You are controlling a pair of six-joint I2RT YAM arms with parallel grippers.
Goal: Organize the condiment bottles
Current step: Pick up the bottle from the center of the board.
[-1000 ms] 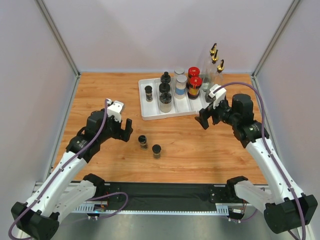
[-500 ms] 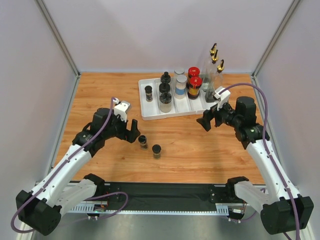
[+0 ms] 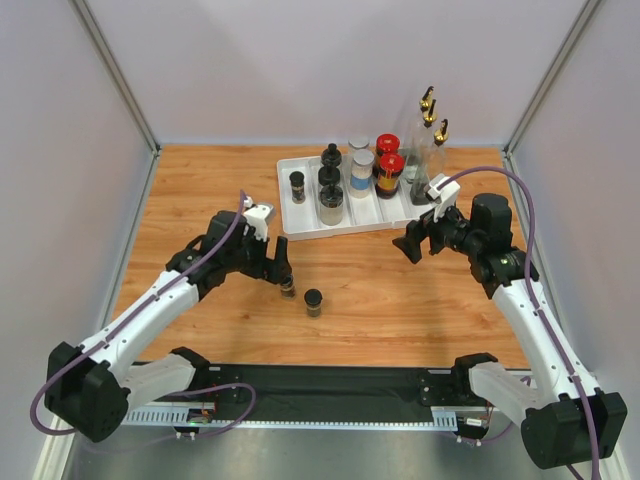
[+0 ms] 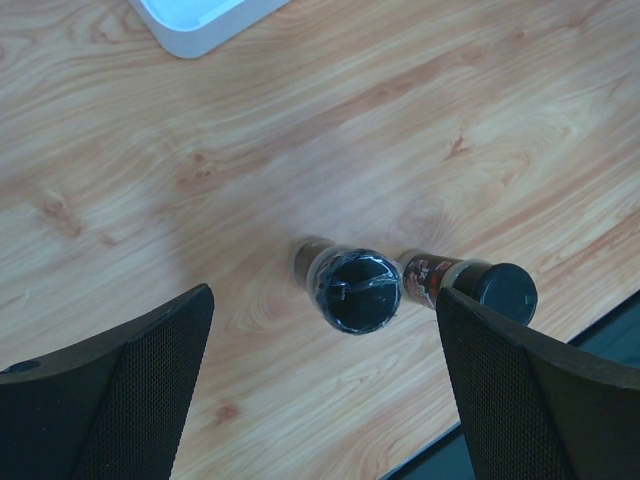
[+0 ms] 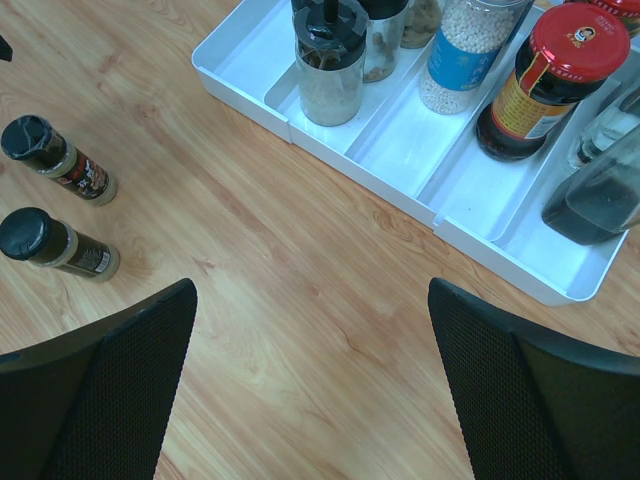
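Two small black-lidded jars stand upright on the wooden table, one (image 3: 287, 284) just left of the other (image 3: 313, 302). My left gripper (image 3: 275, 262) hovers open right over the left jar; in the left wrist view that jar's lid (image 4: 352, 290) lies ahead of and between the wide-apart fingers (image 4: 110, 390), with the other jar (image 4: 480, 287) beside it. My right gripper (image 3: 415, 240) hangs open over bare wood in front of the white tray (image 3: 345, 230), holding nothing. The right wrist view shows both loose jars (image 5: 55, 160) (image 5: 55, 243) at its left.
The tray (image 5: 240, 95) holds a small black-lidded jar (image 3: 297, 186), black-topped grinders (image 5: 327, 60), grey-lidded clear jars (image 5: 465, 50), red-capped amber jars (image 5: 545, 85) and clear bottles (image 5: 600, 190). Gold-spouted bottles (image 3: 428, 105) stand at its back right. White walls enclose the table.
My left arm has reached forward and right until its open gripper is over the left loose jar. The right gripper shifted slightly right, then stayed still.
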